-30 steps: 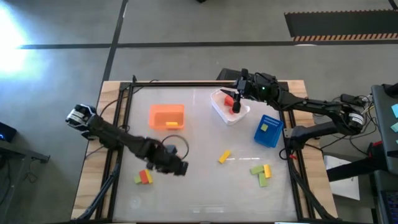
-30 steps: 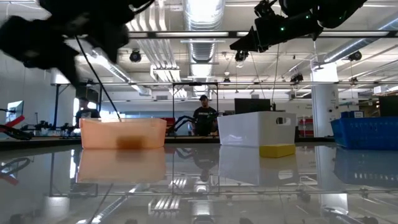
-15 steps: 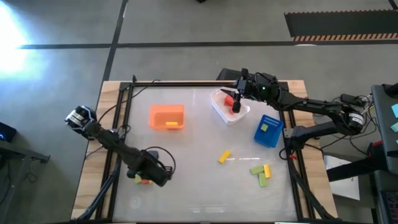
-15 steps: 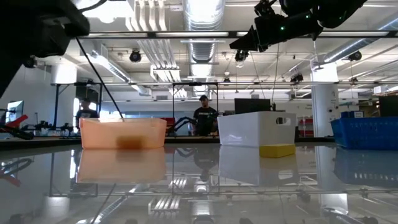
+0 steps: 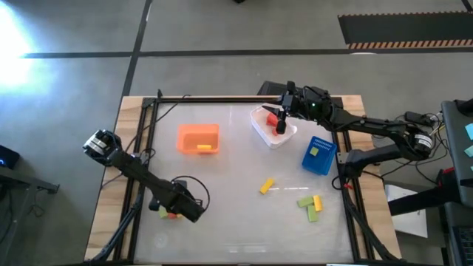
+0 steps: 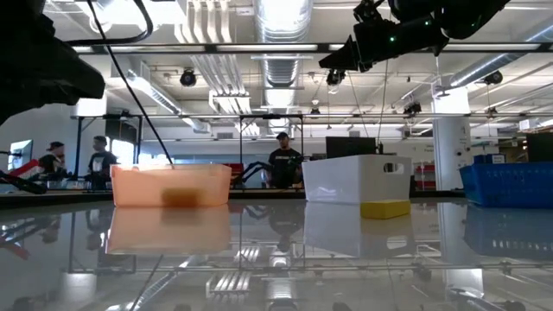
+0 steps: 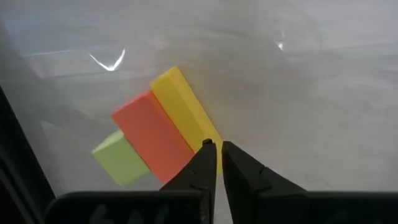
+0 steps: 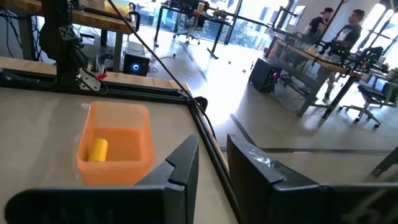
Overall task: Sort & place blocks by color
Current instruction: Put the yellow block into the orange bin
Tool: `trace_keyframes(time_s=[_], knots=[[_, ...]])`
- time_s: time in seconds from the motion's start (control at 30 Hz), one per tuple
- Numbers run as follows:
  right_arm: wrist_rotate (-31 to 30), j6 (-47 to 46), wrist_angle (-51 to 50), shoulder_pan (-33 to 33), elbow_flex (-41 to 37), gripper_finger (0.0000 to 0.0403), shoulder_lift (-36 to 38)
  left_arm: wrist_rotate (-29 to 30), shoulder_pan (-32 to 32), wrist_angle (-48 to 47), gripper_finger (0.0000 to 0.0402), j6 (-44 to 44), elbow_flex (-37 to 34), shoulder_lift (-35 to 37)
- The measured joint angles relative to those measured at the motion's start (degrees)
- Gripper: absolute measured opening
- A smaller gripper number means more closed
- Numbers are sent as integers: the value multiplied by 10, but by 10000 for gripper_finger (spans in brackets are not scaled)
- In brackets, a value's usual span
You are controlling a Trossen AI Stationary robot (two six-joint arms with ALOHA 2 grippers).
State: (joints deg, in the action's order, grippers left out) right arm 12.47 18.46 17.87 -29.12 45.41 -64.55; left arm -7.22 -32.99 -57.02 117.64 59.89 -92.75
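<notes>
Across the bins we count at least four blocks sorted; seven remain loose. Left gripper (image 7: 216, 163) pinched empty beside yellow block (image 7: 184, 109); how far open the right gripper is we cannot tell.

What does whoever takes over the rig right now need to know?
Left gripper: shut, empty, tips beside the end of the yellow block in the front-left cluster, which also has a red block and a green block.
Right gripper: how far open we cannot tell, nothing between its fingers, above the white bin.
Done: a yellow block in the orange bin, red blocks in the white bin, a pale block in the blue bin.
Left: the cluster, a loose yellow block mid-table, and two green and one yellow at front right.
</notes>
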Motion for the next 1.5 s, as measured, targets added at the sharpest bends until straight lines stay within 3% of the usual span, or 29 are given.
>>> trace_keyframes(time_s=[0.7,1.0,1.23,1.4,1.5], knots=[[0,1,2,0,0,72,0,5,-1,25,10,2,-53,4],[0,0,2,0,0,72,0,104,0,51,10,4,-45,-1],[0,0,2,0,0,72,0,106,0,57,10,2,-44,3],[0,0,2,0,0,72,0,86,0,56,10,-66,-39,11],[0,0,2,0,0,72,0,86,0,60,10,-188,-25,21]])
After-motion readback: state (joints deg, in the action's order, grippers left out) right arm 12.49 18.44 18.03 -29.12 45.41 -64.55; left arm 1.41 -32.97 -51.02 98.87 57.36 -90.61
